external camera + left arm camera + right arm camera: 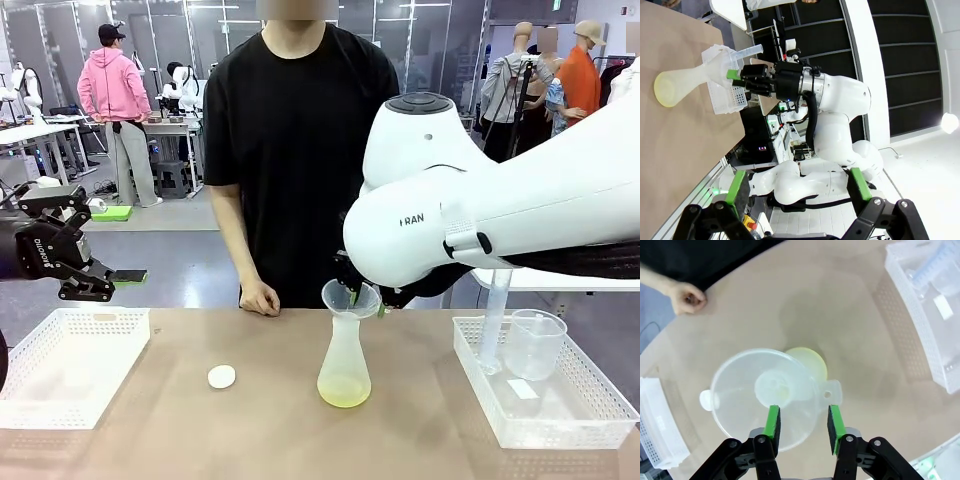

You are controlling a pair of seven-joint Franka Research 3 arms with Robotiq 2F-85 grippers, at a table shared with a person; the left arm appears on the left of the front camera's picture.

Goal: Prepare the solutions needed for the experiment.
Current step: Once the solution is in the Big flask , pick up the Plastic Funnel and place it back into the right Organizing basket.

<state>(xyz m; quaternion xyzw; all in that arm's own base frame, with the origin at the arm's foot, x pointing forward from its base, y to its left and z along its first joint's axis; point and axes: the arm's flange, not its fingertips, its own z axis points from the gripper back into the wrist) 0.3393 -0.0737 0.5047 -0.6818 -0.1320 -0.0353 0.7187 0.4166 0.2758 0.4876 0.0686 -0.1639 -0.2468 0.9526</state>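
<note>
Bright, even ceiling light fills the room. On the table (pixel 150 430) the flask (pixel 343 345) casts only a faint, soft shadow, and the solution (pixel 343 392) glows pale. The left wrist view bends lines at its edges, where a lamp (pixel 949 122) flares white. The funnel (pixel 740 390) looks hazy.

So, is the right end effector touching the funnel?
Cannot tell. In the right wrist view the right end effector has its green pads straddling the funnel rim, but overlap hides any contact or gap.
</note>
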